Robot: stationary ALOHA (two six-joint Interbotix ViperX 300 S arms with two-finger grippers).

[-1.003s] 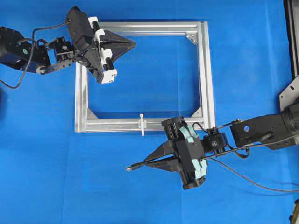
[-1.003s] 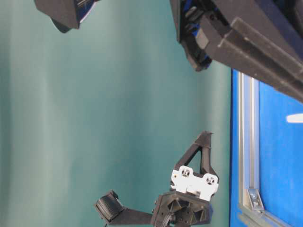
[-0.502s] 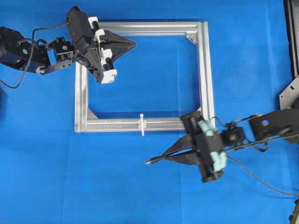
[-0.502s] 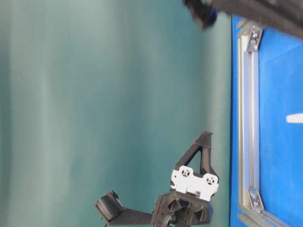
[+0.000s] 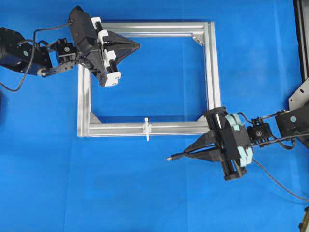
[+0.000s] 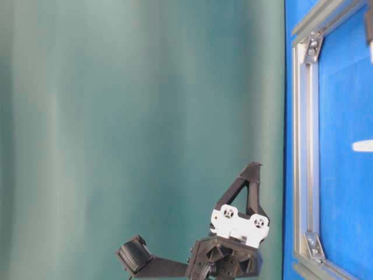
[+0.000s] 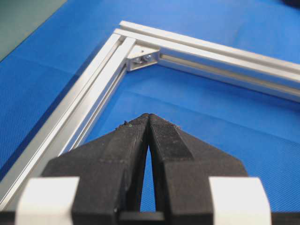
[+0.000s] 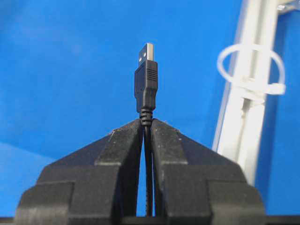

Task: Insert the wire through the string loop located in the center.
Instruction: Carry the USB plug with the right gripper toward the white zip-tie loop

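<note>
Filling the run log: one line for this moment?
right pincer: shut on wire | string loop: unthreaded | left pincer: shut, empty

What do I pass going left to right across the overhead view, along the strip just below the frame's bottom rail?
White loop on the bottom rail → plug of the wire, pointing left → right tool, shut on the wire → wire trailing off to the right edge.

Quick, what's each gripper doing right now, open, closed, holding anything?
Left gripper: closed, holding nothing.
Right gripper: closed on the wire, just behind its plug.
</note>
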